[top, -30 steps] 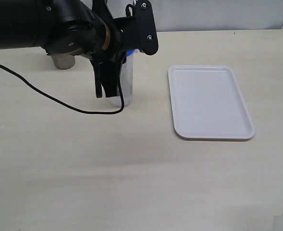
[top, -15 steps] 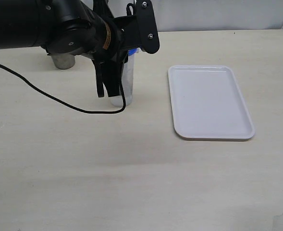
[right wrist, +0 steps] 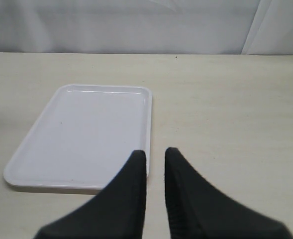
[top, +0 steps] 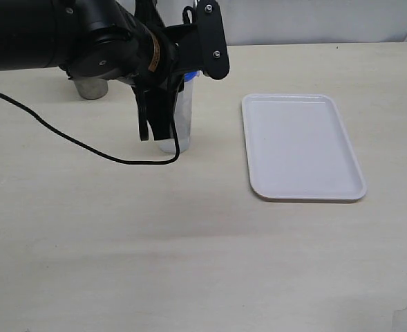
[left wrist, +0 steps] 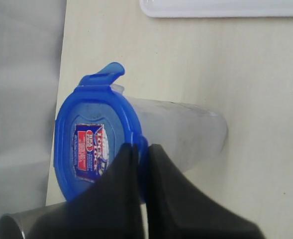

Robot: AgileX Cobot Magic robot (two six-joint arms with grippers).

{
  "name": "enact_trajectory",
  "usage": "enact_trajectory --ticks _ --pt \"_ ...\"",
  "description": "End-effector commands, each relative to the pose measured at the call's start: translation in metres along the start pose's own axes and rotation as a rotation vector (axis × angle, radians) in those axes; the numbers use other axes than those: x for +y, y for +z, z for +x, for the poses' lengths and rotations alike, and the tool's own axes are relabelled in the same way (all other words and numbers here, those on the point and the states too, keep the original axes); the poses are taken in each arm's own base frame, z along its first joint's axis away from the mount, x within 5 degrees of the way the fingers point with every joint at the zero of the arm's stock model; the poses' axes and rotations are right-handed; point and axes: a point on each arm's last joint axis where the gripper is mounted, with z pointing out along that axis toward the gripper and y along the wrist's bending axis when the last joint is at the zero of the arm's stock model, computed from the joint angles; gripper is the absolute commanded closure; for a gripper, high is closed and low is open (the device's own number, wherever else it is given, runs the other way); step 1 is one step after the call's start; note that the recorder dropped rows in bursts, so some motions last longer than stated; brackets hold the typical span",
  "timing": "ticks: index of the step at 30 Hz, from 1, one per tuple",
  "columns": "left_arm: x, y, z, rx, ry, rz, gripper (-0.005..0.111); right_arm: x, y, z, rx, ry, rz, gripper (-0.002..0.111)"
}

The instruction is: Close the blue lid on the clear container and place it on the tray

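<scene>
The clear container (top: 183, 124) stands upright on the table left of the tray (top: 303, 146). The blue lid (left wrist: 94, 137) sits on the container's (left wrist: 186, 132) mouth, red-and-white sticker facing up. One lid flap (left wrist: 106, 74) sticks up. My left gripper (left wrist: 140, 148) is shut on the lid's rim at the opposite side. In the exterior view the left arm (top: 106, 48) covers most of the lid, with only a blue sliver (top: 191, 75) showing. My right gripper (right wrist: 156, 154) hovers well away from the tray, jaws slightly apart and holding nothing.
A steel cup (top: 90, 88) stands behind the left arm at the back left. A black cable (top: 65, 138) hangs from the left arm above the table. A grey backdrop rises behind the table's far edge.
The left arm has barely moved. The container and tray stay where they were.
</scene>
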Motion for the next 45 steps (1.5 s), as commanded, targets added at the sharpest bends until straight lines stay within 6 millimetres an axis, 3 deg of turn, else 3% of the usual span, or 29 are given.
enact_trajectory --ticks 1,45 --pt "-0.0024 0.0015 -0.0001 0.009 0.002 0.011 0.107 0.0002 -0.0002 0.0001 -0.005 0.005 -0.002 0.095" --pt "-0.0024 0.0015 -0.0003 0.007 0.002 0.01 0.107 0.0002 -0.0002 0.0001 -0.005 0.005 -0.002 0.095"
